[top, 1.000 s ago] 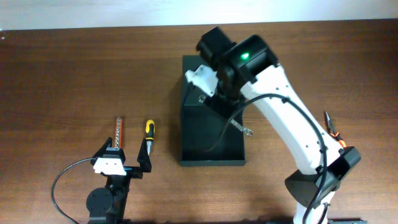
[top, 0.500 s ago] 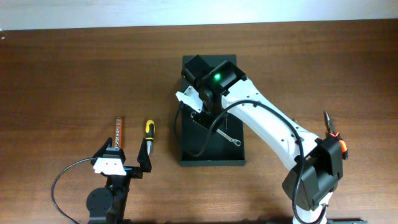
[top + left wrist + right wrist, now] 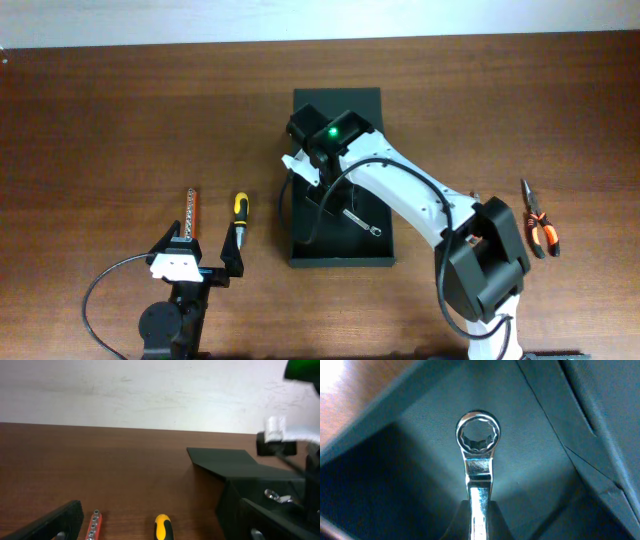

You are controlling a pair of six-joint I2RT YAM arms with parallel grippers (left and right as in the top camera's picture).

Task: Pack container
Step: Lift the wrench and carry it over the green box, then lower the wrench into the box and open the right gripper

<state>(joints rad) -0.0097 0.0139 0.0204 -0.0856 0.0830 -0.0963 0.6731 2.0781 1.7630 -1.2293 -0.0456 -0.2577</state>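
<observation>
The container [image 3: 340, 256] is a dark box with its flap lid [image 3: 338, 100] open at the back, standing at mid-table. My right gripper [image 3: 338, 203] reaches down inside it, shut on a silver ring wrench [image 3: 364, 225]. In the right wrist view the wrench [image 3: 478, 442] stands out from the shut fingers [image 3: 479, 515], its ring end close to the container's inner floor [image 3: 415, 465]. My left gripper [image 3: 205, 238] is open and empty near the front left. The container also shows in the left wrist view [image 3: 235, 462].
A yellow-and-black screwdriver [image 3: 238, 212] and a red bit holder [image 3: 191, 213] lie just ahead of the left gripper; both show in the left wrist view, screwdriver [image 3: 161, 528] and bit holder [image 3: 93, 526]. Orange-handled pliers [image 3: 538, 222] lie at the right.
The right arm has swung left and down, carrying the wrench deeper into the container. The pliers at the right are now uncovered. The left arm has not moved.
</observation>
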